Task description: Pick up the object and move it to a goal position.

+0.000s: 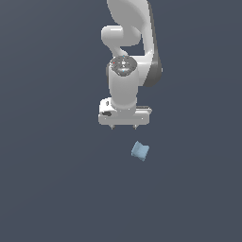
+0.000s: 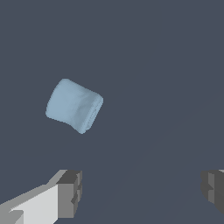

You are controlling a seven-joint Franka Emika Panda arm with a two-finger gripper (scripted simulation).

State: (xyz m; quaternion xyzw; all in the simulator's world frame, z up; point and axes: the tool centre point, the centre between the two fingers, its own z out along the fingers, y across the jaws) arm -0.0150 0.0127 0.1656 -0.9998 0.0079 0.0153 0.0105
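Observation:
The object (image 1: 140, 151) is a small light-blue blocky chunk lying on the dark grey floor, a little toward the exterior view's right of the arm's hand. In the wrist view the object (image 2: 74, 105) lies apart from the fingers, with nothing touching it. My gripper (image 1: 123, 126) hangs above the floor, short of the chunk, with only its two fingertips poking out under the white hand. Its jaws stand wide apart, and the grey pads (image 2: 70, 194) hold nothing between them. My gripper (image 2: 141, 190) is open.
The white arm (image 1: 130, 42) rises behind the hand at the top of the exterior view. A uniform dark grey floor (image 1: 56, 189) surrounds the chunk on all sides.

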